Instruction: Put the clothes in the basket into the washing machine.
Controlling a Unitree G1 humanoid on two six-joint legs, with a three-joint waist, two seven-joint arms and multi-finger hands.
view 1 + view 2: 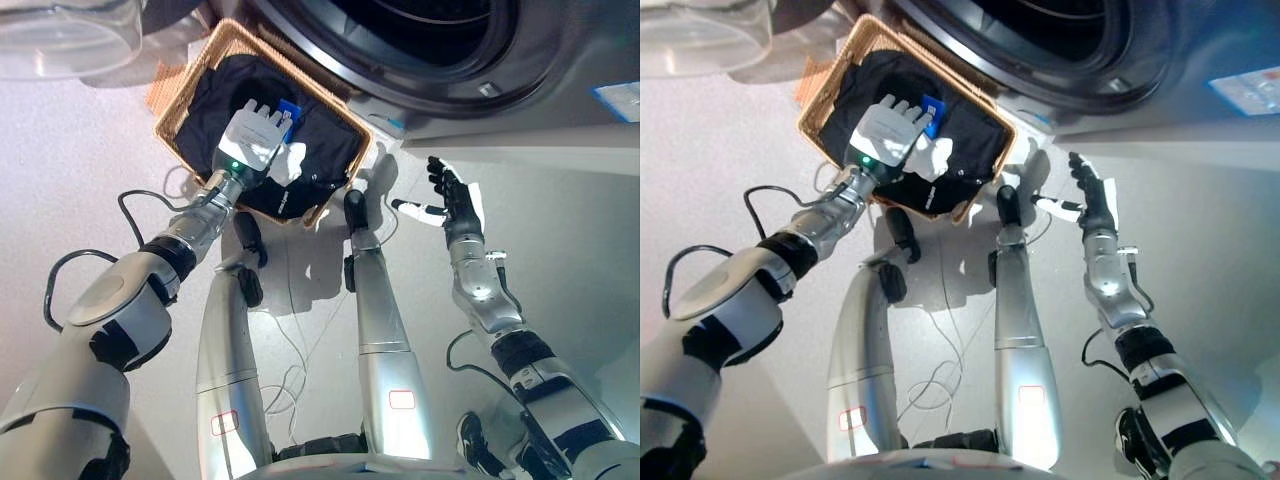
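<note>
A wicker basket (190, 75) stands on the floor just in front of the washing machine. It holds dark clothes (215, 90) with a small blue piece (290, 108) on top. My left hand (250, 140) reaches down onto the clothes in the middle of the basket, its white back facing up. The washing machine's drum opening (420, 30) is dark and open, above and to the right of the basket. My right hand (458, 205) is open and empty, held up in front of the machine's lower front, to the right of the basket.
The machine's clear round door (60, 35) is swung open at the upper left, beside the basket. The machine's grey front panel (560, 110) runs along the upper right. Pale floor lies to the left and right.
</note>
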